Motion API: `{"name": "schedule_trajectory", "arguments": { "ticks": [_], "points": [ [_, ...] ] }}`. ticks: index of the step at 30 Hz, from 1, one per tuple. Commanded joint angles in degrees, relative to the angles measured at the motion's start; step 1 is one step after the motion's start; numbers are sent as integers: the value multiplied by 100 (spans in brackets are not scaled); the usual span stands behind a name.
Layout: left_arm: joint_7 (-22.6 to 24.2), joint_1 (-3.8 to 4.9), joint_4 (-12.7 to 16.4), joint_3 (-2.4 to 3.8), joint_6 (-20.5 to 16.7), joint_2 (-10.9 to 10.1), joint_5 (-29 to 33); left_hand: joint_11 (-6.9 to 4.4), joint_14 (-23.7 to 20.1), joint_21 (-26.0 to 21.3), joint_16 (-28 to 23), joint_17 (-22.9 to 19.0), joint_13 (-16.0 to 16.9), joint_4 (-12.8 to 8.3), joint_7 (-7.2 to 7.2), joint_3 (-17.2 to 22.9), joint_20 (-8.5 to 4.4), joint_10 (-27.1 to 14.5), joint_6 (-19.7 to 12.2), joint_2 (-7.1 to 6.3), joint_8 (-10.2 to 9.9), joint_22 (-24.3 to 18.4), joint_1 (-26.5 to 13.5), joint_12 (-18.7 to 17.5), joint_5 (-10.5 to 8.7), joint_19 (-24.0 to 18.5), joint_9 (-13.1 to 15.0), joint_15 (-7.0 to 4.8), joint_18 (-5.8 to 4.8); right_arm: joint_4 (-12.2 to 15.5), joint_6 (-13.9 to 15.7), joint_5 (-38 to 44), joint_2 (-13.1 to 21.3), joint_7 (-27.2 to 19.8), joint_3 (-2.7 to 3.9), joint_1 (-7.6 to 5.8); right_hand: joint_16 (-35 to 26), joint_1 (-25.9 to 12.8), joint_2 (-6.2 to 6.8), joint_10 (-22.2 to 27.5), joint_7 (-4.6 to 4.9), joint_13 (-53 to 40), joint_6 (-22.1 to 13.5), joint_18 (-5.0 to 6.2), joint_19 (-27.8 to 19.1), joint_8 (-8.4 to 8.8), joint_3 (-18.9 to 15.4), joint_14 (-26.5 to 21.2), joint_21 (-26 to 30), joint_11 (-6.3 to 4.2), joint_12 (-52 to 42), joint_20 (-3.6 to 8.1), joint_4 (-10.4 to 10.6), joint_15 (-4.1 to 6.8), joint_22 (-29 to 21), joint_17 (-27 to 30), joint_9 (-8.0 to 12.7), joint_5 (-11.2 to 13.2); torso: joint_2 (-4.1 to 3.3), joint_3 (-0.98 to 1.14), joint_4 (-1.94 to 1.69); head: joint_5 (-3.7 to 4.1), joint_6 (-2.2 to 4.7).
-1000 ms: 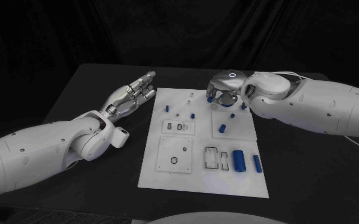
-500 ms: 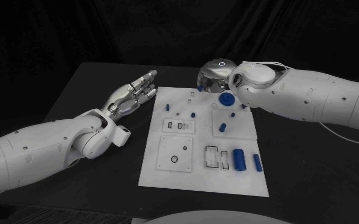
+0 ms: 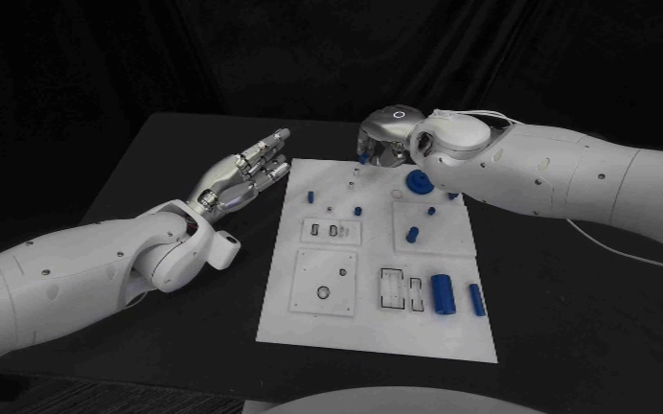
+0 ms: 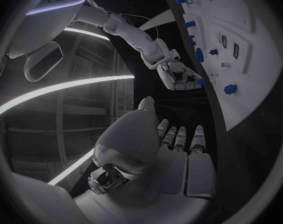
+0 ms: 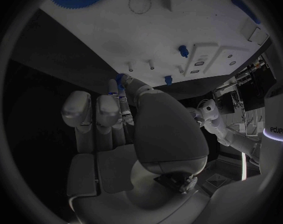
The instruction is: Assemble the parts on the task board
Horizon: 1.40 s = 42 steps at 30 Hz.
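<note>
The right hand (image 3: 388, 144) hovers at the board's (image 3: 346, 323) twelve o'clock edge, pinching a small blue part (image 5: 119, 78). The left hand (image 3: 246, 172), fingers straight and together, holds nothing at ten o'clock.

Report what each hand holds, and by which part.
Right hand pinches a small blue part between fingertips at the board's far edge; which part of it cannot be told. Left hand holds nothing.

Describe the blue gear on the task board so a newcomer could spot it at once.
Start at the white task board in the middle of the black table. On its far right part lies the blue gear, beside the right robot hand. It is round and toothed; the other blue parts are small pegs or cylinders.
</note>
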<state>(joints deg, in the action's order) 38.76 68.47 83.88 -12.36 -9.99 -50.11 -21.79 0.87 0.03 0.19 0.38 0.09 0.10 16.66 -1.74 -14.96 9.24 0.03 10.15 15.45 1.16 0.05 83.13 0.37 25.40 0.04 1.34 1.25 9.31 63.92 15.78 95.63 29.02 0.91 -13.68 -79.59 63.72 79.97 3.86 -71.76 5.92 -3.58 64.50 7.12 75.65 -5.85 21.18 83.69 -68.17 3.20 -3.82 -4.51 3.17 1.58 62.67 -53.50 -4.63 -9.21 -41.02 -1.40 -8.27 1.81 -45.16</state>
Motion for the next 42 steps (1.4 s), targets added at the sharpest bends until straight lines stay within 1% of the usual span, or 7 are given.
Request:
{"name": "schedule_trajectory", "arguments": {
  "ticks": [1, 13, 16, 20, 29, 40, 42],
  "points": [
    [479, 11, 7, 5, 78, 14, -7, 34, -3, -19, -38, -9, -10, -4, -20, 44, 34, -3, -1, -8, 23, -5, 61, -37, 28, -4, 8, 44, 101, -37, -77, 3, -34, 100, 4, 33, 29, -46, 12, 42, 30, 5, 52, -94, 21, 21, -2, 92, -18, 5, 39, -24, 39, -19, 2, 3, -104, 42, 7, -4, 1, -19, -16],
    [468, 11, -10, 5, 100, 35, -7, 39, -3, -19, -38, -9, -10, -6, -28, 50, 45, -3, -1, -7, 23, -5, 74, -37, 45, -4, 8, 52, 101, -118, -176, 3, -101, 82, 4, 100, -5, -45, 7, 97, 31, 5, 17, -85, -11, 57, 8, 64, 13, 10, 40, -27, 48, -20, -23, 49, -96, 64, 5, -5, -11, -19, -64],
    [465, 11, -21, 5, 106, 43, -7, 42, -3, -19, -38, -9, -10, -7, -33, 54, 52, -3, -6, -5, 23, -5, 82, -37, 55, -4, 8, 57, 101, -130, -192, 3, -112, 76, 4, 120, -9, -45, 6, 104, 31, 5, 13, -84, -17, 61, 9, 60, 19, 11, 40, -28, 49, -21, -28, 55, -95, 67, 8, -11, -5, -29, -72],
    [460, 11, -34, 5, 115, 52, -7, 42, -3, -19, -38, -9, -10, -7, -33, 54, 52, -3, -6, -5, 23, -5, 82, -37, 55, -4, 8, 57, 101, -149, -216, 3, -130, 71, 4, 141, -16, -45, 6, 111, 31, 5, 10, -83, -19, 65, 10, 55, 21, 12, 40, -29, 50, -21, -28, 63, -95, 70, 9, -16, -17, -21, -86],
    [452, 11, -55, 5, 137, 80, -7, 50, -3, -19, -38, -9, -10, -7, -36, 67, 71, -3, -15, 4, 21, -5, 101, -37, 83, -4, 6, 69, 101, -230, -223, 3, -207, 53, 4, 176, -19, -55, 3, 137, 32, 5, -4, -81, -34, 81, 11, 42, 32, 17, 40, -30, 62, -22, -33, 65, -91, 77, 18, -22, -5, -38, -96],
    [434, 11, -86, 5, 168, 105, -7, 59, -3, -19, -38, -9, -10, -9, -29, 82, 90, -3, -16, 17, 21, -5, 123, -37, 112, -4, 7, 85, 101, -259, -214, 2, -257, 55, 4, 194, -36, -93, 17, 199, 35, 5, -47, -75, -61, 121, -1, 18, 56, 28, 43, -34, 94, -25, -44, 90, -82, 85, 24, -16, -4, -51, -96],
    [431, 11, -91, 5, 172, 108, -7, 57, -3, -19, -38, -9, -10, -11, -21, 89, 95, -3, -15, 21, 22, -5, 132, -37, 122, -4, 7, 89, 101, -259, -244, 2, -260, 66, 4, 195, -71, -123, 59, 355, 34, 11, -176, -62, -102, 201, -11, -17, 101, 55, 50, -31, 118, -15, -75, 134, -51, 104, 25, -15, -6, -51, -106]
  ]
}}
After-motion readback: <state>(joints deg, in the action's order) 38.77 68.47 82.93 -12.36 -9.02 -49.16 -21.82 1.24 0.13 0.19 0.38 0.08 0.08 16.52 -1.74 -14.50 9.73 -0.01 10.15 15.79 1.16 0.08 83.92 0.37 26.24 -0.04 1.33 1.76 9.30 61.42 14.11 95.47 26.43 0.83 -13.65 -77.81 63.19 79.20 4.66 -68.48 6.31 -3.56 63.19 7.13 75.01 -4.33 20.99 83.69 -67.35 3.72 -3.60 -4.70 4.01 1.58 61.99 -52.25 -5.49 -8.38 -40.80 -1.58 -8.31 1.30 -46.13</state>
